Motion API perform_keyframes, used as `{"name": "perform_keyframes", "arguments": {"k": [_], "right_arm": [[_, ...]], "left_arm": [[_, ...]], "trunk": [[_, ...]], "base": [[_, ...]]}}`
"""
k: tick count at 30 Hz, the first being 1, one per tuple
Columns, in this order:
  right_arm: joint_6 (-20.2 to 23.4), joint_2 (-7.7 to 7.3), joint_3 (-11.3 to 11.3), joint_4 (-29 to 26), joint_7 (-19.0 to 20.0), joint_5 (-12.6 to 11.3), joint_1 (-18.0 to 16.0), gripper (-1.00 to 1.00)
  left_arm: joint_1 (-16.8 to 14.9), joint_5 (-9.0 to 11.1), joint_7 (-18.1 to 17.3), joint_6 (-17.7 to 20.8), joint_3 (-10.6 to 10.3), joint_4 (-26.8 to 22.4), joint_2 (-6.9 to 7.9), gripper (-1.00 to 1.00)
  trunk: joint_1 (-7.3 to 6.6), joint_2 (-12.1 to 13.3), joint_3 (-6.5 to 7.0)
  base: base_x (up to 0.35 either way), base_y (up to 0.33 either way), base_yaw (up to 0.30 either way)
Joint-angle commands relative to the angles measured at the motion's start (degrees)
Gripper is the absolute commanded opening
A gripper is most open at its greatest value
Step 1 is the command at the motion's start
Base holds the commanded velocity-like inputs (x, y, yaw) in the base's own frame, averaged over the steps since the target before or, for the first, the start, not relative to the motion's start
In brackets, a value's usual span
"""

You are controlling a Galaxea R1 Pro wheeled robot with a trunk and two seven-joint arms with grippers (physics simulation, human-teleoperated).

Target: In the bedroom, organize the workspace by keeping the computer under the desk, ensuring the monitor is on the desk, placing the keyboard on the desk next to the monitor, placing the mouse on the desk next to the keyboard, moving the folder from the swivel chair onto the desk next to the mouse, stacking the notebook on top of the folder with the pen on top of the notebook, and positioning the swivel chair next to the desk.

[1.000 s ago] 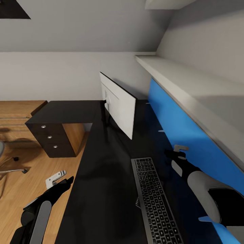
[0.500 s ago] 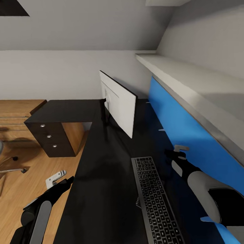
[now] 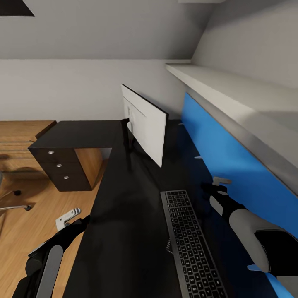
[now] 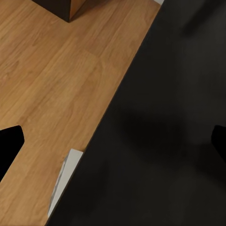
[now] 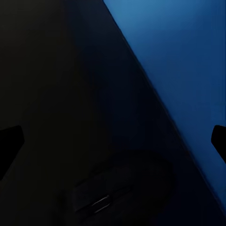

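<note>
Glossy black counter runs away from the robot, with the keyboard lying lengthwise on it and the monitor standing beyond, its white back toward the camera; that pairing already suits the task. Just past the keyboard's far right side, the right claw reaches low over the counter beside the blue wall panel; the right wrist view shows its fingers spread wide, with the mouse a dark rounded lump on the counter between and below them, so it looks either just set down or about to be taken. The left claw hangs open and empty at the counter's near edge, over the wooden floor. A small white object lies on the floor there; the drawer unit and a chrome leg of the swivel chair stand further left, well apart.
</note>
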Motion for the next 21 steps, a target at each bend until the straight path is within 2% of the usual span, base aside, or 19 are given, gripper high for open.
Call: {"name": "perform_keyframes", "arguments": {"k": [1, 12, 21], "right_arm": [[-0.21, -0.02, 0.47, 0.04, -0.19, -0.60, -0.05, 1.00], [0.01, 0.06, 0.43, 0.12, -0.43, -0.60, -0.05, 1.00], [0.06, 0.06, 0.40, 0.13, -0.53, -0.60, -0.05, 1.00]], "left_arm": [[-0.03, 0.61, 0.43, 0.26, 0.06, -0.08, -0.04, 1.00], [-0.04, 0.61, 0.37, 0.28, 0.06, -0.08, -0.04, 1.00], [-0.04, 0.61, 0.34, 0.28, 0.06, -0.09, -0.04, 1.00]], "trunk": [[0.23, -0.46, -0.24], [2.64, -4.87, -2.21], [2.64, -4.87, -2.21]], "base": [[0.000, 0.000, 0.000], [0.000, 0.000, 0.000], [0.000, 0.000, 0.000]]}}
